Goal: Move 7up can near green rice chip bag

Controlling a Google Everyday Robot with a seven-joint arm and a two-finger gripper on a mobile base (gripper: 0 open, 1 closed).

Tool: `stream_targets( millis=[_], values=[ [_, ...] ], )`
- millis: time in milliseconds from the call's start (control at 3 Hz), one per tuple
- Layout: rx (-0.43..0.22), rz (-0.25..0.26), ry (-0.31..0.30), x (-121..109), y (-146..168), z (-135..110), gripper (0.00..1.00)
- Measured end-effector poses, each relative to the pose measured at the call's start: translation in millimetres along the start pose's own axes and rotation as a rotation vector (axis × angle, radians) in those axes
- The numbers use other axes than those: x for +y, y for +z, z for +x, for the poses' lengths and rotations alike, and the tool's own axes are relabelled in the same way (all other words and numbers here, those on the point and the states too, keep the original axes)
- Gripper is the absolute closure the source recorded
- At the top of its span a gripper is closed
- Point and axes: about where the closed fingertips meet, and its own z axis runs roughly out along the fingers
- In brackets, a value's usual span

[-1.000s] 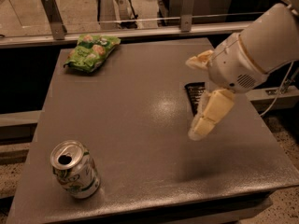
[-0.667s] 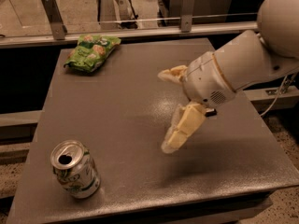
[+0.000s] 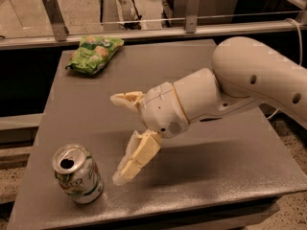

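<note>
Item 1: 7up can [image 3: 76, 174]. It stands upright near the 7 o'clock corner of the table [image 3: 220, 186]. The top is silver and the mouth is a dark hole by the tab; I cannot tell whether anything is inside. The sides are white with green print, and no lettering on them can be read.

Item 2: green rice chip bag [image 3: 94, 53]. It lies flat near the 11 o'clock corner, well apart from the can. It is bright green with pale round chips pictured on it and looks sealed and puffed. Its writing cannot be read.

Item 3: my gripper [image 3: 117, 138]. It hangs over the table just left of centre, at about 2 o'clock from the can, near it but not touching. The fingers are spread wide and hold nothing. One finger [image 3: 127, 99] points toward 9 o'clock and the other slants down toward 7 o'clock, its tip just beside the can. My arm [image 3: 254, 80] reaches in from 3 o'clock.

Item 4: metal rail [image 3: 144, 32]. It runs along the far edge at 12 o'clock and carries two upright brackets.
</note>
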Motion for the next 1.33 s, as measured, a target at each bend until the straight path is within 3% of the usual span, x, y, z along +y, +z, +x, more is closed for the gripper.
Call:
stream_targets(
  millis=[333,667,1000,1333],
  values=[
    [-0.107,-0.051,-0.008,16,27,-19,0.00],
    [-0.186,-0.068,0.008,30,44,-28,0.00],
    [-0.219,-0.085,0.016,42,63,-33,0.00],
    [-0.226,-0.091,0.034,49,76,-27,0.18]
  ],
)
